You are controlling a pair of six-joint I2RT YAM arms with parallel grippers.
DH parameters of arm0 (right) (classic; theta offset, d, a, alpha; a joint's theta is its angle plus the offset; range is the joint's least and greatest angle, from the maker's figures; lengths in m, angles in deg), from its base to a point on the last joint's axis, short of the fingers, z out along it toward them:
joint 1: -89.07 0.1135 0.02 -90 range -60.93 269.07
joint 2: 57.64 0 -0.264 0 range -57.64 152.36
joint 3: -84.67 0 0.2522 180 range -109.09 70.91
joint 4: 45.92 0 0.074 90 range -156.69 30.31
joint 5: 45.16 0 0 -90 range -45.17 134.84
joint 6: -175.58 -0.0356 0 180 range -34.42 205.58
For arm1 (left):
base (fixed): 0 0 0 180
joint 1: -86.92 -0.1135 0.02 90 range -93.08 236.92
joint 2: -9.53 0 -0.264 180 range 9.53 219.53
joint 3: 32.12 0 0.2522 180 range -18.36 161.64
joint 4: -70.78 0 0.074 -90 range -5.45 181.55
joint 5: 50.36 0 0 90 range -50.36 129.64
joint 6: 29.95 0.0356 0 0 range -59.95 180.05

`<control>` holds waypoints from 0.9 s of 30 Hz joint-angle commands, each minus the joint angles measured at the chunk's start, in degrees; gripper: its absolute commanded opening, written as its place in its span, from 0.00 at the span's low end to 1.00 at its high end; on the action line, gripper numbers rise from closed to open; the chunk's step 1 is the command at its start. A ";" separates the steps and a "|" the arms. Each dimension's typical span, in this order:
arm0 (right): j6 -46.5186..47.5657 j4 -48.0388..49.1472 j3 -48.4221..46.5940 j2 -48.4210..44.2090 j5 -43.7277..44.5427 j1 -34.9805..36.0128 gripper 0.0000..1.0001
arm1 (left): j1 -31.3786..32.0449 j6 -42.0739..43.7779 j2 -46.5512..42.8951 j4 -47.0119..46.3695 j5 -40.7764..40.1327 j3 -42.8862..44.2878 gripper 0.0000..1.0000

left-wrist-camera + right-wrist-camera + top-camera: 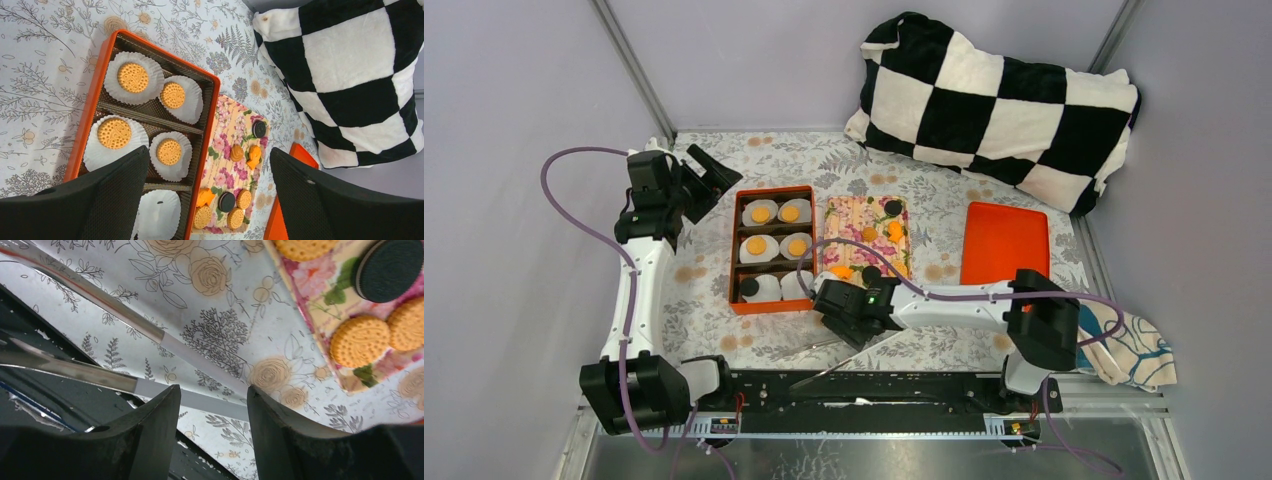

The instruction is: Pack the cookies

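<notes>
Loose cookies lie scattered on the tray, with a small cluster at its near end. Five more sit in paper cups in the box, left of the tray.

The near cluster is close to the right fingers, lying beyond them and off to one side, so the right arm is clearly the nearer one.

The tongs lie flat on the worktop under the right fingers, their long axis running from the fingers towards the near left, where the two blades spread. The right fingers are parted astride one blade and do not seem to grip it.

The left fingers are spread wide and empty, above the box's far left corner.

The next move is probably closing on the tongs.
</notes>
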 commanded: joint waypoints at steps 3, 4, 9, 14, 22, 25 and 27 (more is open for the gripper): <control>0.66 3.40 0.55 2.53 -3.70 0.45 0.57 | -0.28 0.37 -0.56 -1.80 0.10 -0.37 0.94; 0.71 3.58 0.66 2.95 -3.81 0.46 0.56 | -0.30 0.37 -0.42 -1.76 0.16 -0.42 0.94; 1.97 6.00 -0.07 5.96 -3.16 0.46 0.54 | -0.28 0.20 0.28 -2.44 0.13 -1.41 0.94; 3.73 6.57 -3.82 10.73 -3.68 0.37 0.47 | -0.29 0.52 0.77 -2.48 -0.26 -1.50 0.94; 3.74 3.99 -5.82 9.74 -4.59 0.37 0.25 | -0.30 1.02 1.21 -2.20 -0.66 -1.41 0.94; 3.64 1.33 -5.88 6.58 -4.25 0.37 0.22 | -0.33 0.99 1.63 -2.30 -0.49 -1.30 0.94; 3.54 -1.90 -6.56 4.25 -4.12 0.46 0.19 | -0.37 0.92 1.82 -2.28 -0.19 -1.16 0.94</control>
